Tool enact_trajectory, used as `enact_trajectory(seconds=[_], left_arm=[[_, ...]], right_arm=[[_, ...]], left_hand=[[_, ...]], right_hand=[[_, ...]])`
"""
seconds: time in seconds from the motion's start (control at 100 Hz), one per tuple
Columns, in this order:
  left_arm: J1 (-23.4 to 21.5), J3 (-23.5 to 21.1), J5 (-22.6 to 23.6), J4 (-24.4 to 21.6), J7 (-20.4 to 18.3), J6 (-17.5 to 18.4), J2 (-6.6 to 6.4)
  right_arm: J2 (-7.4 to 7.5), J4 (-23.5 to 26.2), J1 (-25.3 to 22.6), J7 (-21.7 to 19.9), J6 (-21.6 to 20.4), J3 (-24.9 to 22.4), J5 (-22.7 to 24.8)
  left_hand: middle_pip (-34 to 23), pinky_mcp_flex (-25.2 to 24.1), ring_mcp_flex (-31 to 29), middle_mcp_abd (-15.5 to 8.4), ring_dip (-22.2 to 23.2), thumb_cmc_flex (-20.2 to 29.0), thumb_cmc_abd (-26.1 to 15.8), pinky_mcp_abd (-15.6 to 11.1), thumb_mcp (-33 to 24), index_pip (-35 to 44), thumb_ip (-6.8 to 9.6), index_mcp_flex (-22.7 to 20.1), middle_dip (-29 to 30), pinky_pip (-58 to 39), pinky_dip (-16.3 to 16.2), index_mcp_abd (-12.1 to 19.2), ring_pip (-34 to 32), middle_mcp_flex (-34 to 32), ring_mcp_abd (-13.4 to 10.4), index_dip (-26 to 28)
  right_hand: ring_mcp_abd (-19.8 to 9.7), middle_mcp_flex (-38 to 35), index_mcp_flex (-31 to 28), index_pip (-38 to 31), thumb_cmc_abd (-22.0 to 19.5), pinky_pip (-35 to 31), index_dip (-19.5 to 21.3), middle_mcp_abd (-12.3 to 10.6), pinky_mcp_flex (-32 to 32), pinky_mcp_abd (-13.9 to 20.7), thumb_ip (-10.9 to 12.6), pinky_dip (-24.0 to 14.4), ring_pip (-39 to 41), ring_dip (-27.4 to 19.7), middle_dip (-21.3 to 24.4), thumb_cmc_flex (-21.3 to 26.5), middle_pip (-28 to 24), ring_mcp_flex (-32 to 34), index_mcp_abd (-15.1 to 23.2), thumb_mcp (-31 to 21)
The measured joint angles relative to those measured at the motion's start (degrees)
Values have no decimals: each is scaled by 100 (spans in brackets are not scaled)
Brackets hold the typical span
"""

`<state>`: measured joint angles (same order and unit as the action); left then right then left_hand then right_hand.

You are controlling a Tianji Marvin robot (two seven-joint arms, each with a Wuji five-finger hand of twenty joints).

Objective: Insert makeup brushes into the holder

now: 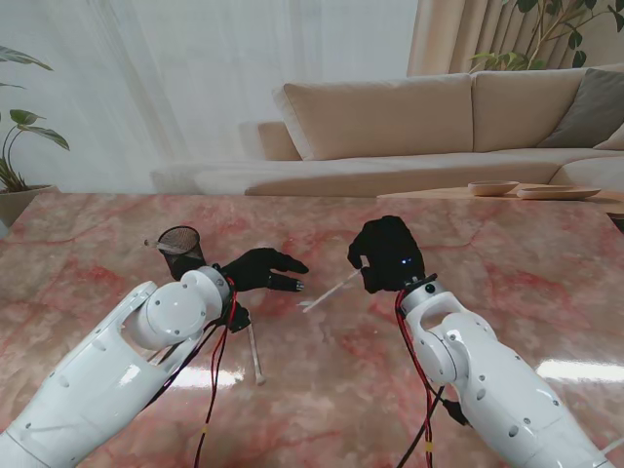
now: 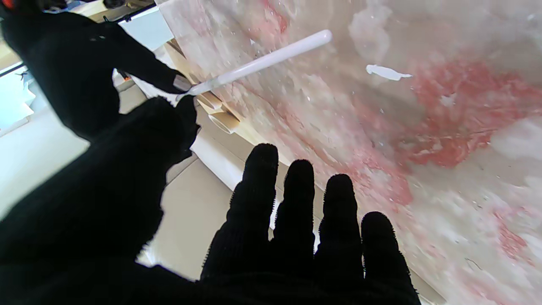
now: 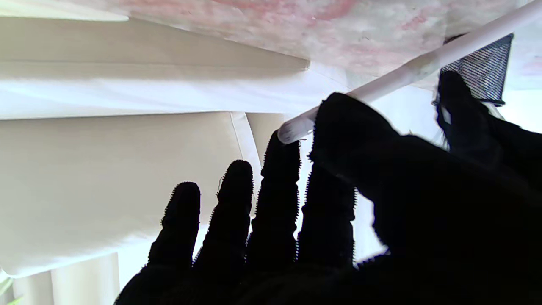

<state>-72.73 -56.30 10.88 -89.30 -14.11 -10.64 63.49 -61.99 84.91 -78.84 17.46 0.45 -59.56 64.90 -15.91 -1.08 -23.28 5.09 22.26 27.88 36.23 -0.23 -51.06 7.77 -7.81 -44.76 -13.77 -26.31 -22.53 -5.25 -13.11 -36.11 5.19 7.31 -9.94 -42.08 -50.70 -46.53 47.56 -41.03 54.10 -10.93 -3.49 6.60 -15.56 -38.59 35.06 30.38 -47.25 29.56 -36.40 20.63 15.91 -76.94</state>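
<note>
A black mesh holder [image 1: 180, 249] stands upright on the marble table [image 1: 546, 292], on my left side, and shows again in the right wrist view [image 3: 480, 67]. My right hand [image 1: 388, 255] holds a white makeup brush [image 1: 331, 291], pinching one end between thumb [image 3: 355, 127] and finger. The brush [image 2: 262, 62] slants down toward the table and toward my left hand. My left hand [image 1: 261, 268] hovers beside the holder with its fingers [image 2: 296, 203] spread and holding nothing, the thumb close to the brush. A second white brush [image 1: 255, 353] lies on the table by my left wrist.
A beige sofa [image 1: 439, 117] runs behind the table's far edge. A low side table with shallow dishes [image 1: 531, 189] sits at the far right. A potted plant [image 1: 15, 146] stands at the far left. Red and black cables [image 1: 216, 380] hang from both wrists.
</note>
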Motion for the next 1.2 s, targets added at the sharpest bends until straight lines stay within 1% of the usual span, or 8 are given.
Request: enact_trajectory(seconds=[0.04,0.06,0.36,0.64,0.69,0.83,1.06,1.2], left_arm=[[92,85,-29,54,1,-30,16],[130,118,-46,80,2,-43,27],[456,520,-178,329,212,-226,186],[609,741,-316,524,298,-253,298],[614,751,-338,539,300,-236,308],[623,757,-372,547,247,-208,311],[654,797,-402,559,144,-172,297],[671,823,-415,599,132,-125,297]], right_arm=[[15,81,-46,13,-64,-37,44],[22,118,-64,19,-91,-50,62],[66,402,-202,139,-358,-128,231],[92,499,-195,215,-528,-56,320],[92,508,-194,217,-539,-49,320],[91,519,-185,223,-555,-33,313],[88,519,-156,248,-569,11,284],[87,518,-147,292,-573,27,294]], left_hand=[[-12,0,-127,4,9,-4,56,39,-76,0,-5,18,-5,-67,0,0,-14,0,19,0],[-17,0,-101,4,18,-4,56,50,-85,0,-55,19,-19,-71,0,-1,-15,-1,19,0],[-97,-7,-282,-24,75,-4,308,125,-244,-2,-56,-340,-50,-155,4,69,-86,-587,63,-70],[-101,-9,-282,-29,94,-4,364,182,-403,13,-57,-403,-51,-274,4,129,-89,-629,64,-47],[-101,-12,-326,-53,96,-4,386,183,-375,13,-57,-404,-51,-275,4,185,-91,-637,64,-48],[-183,-12,-532,-242,138,-1,419,184,-503,230,-57,-696,-53,-282,5,428,-154,-1069,62,66],[-181,-12,-812,-320,153,66,482,184,-522,370,-57,-769,-54,-416,5,556,-230,-1275,60,90],[-293,-12,-1083,-358,244,124,545,184,-558,712,-58,-1001,-83,-657,5,706,-332,-1638,59,179]], right_hand=[[0,-1,0,0,0,0,0,0,0,0,0,0,0,0,0,0,17,0,1,0],[0,-2,0,0,0,0,0,0,0,0,0,0,0,0,0,0,40,0,2,0],[0,-65,-5,0,0,-1,-1,0,0,0,0,-1,0,0,-7,0,42,1,48,0],[0,-82,-11,0,11,-1,-1,0,-1,-1,0,-1,0,0,-73,0,84,4,60,0],[0,-84,-48,14,25,-1,-1,0,-1,-2,0,-1,0,0,-76,0,85,4,60,0],[0,-143,-67,55,44,-3,-3,0,-1,-3,1,-1,1,0,-93,0,113,4,63,0],[2,-231,-69,57,46,-9,-3,0,-1,-5,1,-1,12,0,-163,0,141,129,65,0],[2,-233,-69,57,46,-9,-3,0,-1,-6,1,-1,8,0,-215,0,142,129,68,0]])
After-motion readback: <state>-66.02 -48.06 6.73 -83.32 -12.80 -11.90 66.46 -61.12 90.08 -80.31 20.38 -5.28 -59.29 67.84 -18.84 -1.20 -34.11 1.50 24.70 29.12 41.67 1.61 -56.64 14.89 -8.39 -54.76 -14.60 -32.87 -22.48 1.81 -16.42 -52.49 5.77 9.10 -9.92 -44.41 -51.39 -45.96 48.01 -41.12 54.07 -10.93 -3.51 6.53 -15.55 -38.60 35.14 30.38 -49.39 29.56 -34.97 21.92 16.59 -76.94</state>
